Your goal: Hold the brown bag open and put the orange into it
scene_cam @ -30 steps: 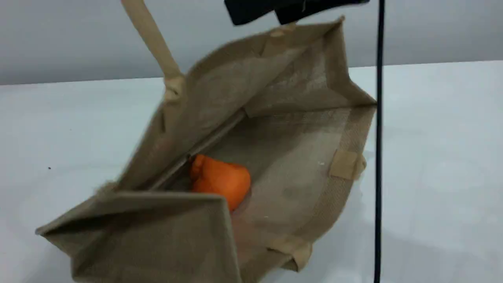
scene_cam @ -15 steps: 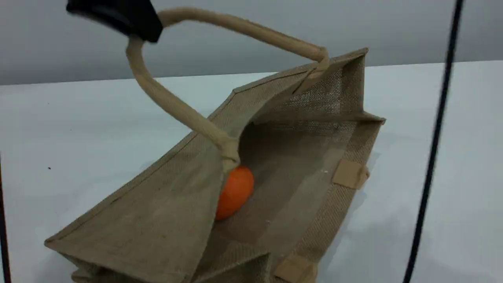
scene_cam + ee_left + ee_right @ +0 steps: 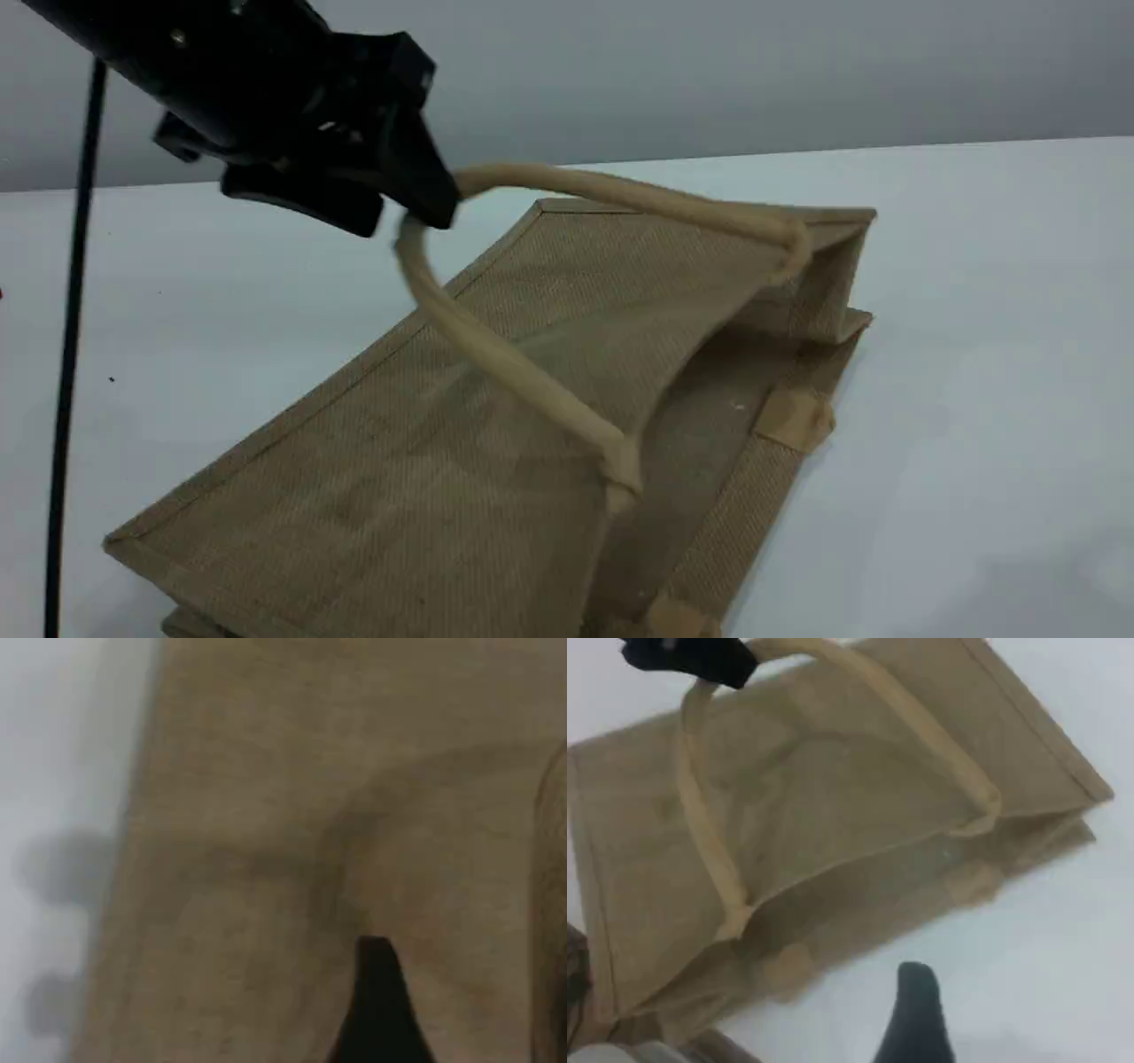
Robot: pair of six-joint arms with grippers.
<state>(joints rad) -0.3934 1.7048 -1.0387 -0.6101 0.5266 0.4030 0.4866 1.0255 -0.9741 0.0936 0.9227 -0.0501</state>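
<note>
The brown bag point(image 3: 461, 461) lies on its side on the table, its mouth point(image 3: 709, 416) facing right and only narrowly open. My left gripper point(image 3: 423, 211) is shut on the upper beige handle point(image 3: 505, 354) at the top of the loop, holding it a little above the bag. The orange is hidden from every view. The right wrist view looks down on the bag point(image 3: 833, 788) and on the left gripper point(image 3: 700, 660) at the handle. One dark fingertip of my right gripper point(image 3: 917, 1010) hangs over bare table beside the bag's mouth. Bag fabric point(image 3: 266, 815) fills the left wrist view.
The white table point(image 3: 974, 354) stretches around the bag, with a grey wall behind. A black cable point(image 3: 66, 354) hangs down at the far left. A beige handle patch point(image 3: 797, 416) shows on the bag's lower rim.
The left gripper came down and to the right with the handle. The bag's upper side sank, the mouth narrowed, and the orange went out of sight. The right-side cable left the scene view.
</note>
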